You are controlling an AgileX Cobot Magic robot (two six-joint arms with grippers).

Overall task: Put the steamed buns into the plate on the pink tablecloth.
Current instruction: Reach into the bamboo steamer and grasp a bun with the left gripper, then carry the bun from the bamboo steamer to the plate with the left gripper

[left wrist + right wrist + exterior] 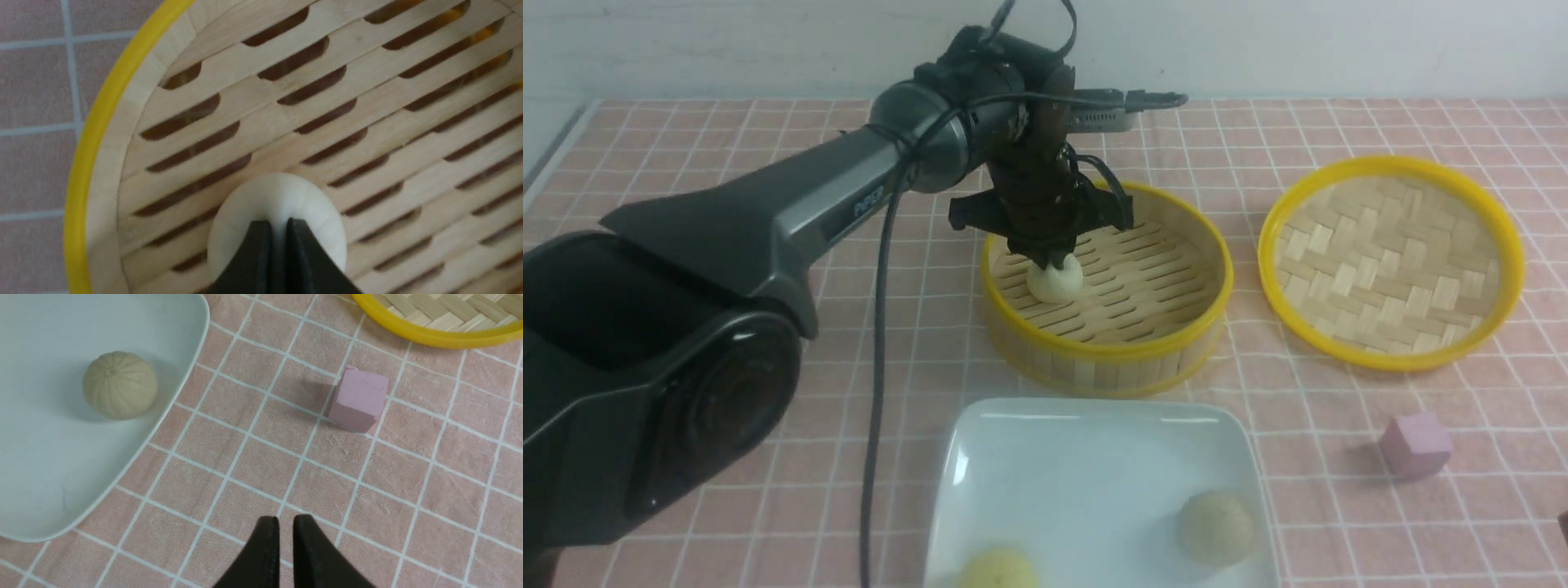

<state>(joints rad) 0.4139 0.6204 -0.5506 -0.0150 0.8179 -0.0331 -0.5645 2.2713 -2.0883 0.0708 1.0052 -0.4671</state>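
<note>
A white steamed bun (1058, 286) (261, 196) rests on the slats of the bamboo steamer (1107, 351). My left gripper (1045, 263) (278, 223) points down at a slant into it. Its jaws are nearly together and the tips are pressed into the bun's top. Two more steamed buns, a beige one (1215, 527) (119, 384) and a yellowish one (999, 572), lie in the white square plate (1086, 474) (49, 465) on the pink tablecloth (686, 147). My right gripper (286, 518) hovers over the cloth beside the plate, shut with nothing in it.
The steamer's woven lid (1388, 257) (429, 332) lies upturned to the right of the steamer. A pink-purple cube (1414, 445) (359, 398) sits on the cloth between lid and plate. The left arm's cable (878, 367) hangs down to the left of the plate.
</note>
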